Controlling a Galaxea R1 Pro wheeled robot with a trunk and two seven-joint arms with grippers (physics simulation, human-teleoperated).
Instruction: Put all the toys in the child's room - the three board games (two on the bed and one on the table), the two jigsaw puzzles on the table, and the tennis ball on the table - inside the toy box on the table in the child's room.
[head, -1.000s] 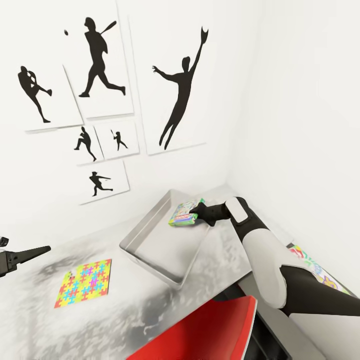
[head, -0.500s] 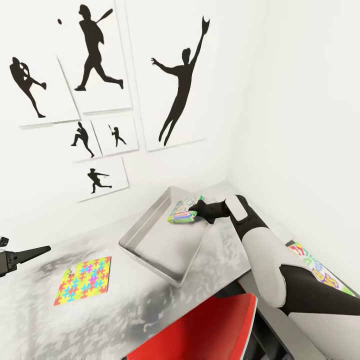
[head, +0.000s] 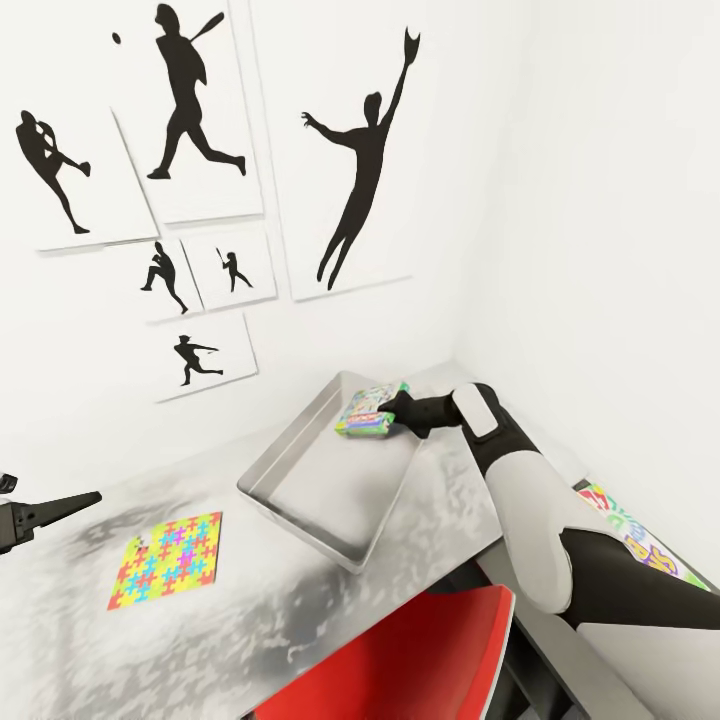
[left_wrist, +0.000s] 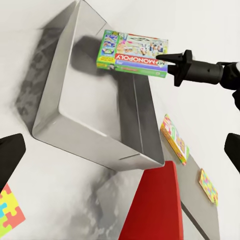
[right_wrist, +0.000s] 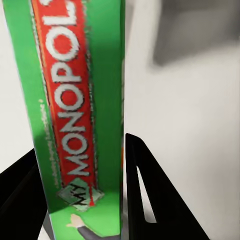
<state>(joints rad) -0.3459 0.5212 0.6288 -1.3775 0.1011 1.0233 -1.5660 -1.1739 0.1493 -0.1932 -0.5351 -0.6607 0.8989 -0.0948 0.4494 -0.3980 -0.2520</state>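
My right gripper (head: 392, 414) is shut on a green MONOPOLY board game (head: 366, 410), gripping one end of it. The game (left_wrist: 132, 54) hangs a little above the far corner of the light grey toy box (head: 300, 505), casting a shadow on the tub's floor. Up close, the game's green and red edge (right_wrist: 75, 110) sits between my black fingers (right_wrist: 150, 195). A jigsaw puzzle (head: 166, 560) lies flat on the light grey table (head: 300, 620), left of the tub. My left gripper (head: 90, 497) hovers open at the far left, holding nothing.
A red chair (head: 410, 650) is pushed in at the table's near edge. Another colourful board game (head: 640, 540) lies on the dark grey top to the right, with a second puzzle square (left_wrist: 209, 186) beyond it. White walls with silhouette prints (head: 360, 170) close the corner.
The right gripper has lifted the Monopoly game slightly higher and a little farther over the tub's far corner. The head camera shifted a bit; the left arm stayed still.
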